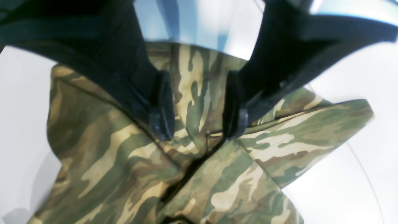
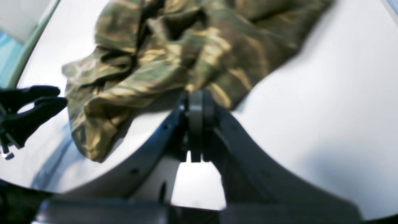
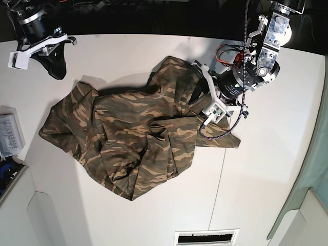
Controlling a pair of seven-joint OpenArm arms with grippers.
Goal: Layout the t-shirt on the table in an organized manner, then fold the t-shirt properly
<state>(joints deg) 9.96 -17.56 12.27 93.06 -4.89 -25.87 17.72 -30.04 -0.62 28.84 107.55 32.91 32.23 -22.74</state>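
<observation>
**My left gripper stands over the shirt, my right one is off to the side**

The shirt (image 3: 133, 138) lies crumpled on the table (image 3: 266, 169), spread in loose folds and not flat. One sleeve end (image 3: 225, 139) points out from the shirt toward the thin dark seam (image 3: 221, 174) of the table.

My left gripper (image 1: 197, 105) is at the edge of the shirt that is nearest to the sleeve end. Its jaws are partly open, and between them I see a raised fold of the cloth. The two black fingertips (image 1: 161, 121) are above the cloth, one on each side of this fold. The fold is not pinched between them.

My right gripper (image 3: 54, 64) is near the far corner of the table, apart from the shirt and just beside its shoulder part. In the right wrist view its jaws are closed, and no cloth is between them.

A small clear box (image 3: 10, 134) sits at the table edge, on the side of the shirt opposite to the sleeve end.
</observation>
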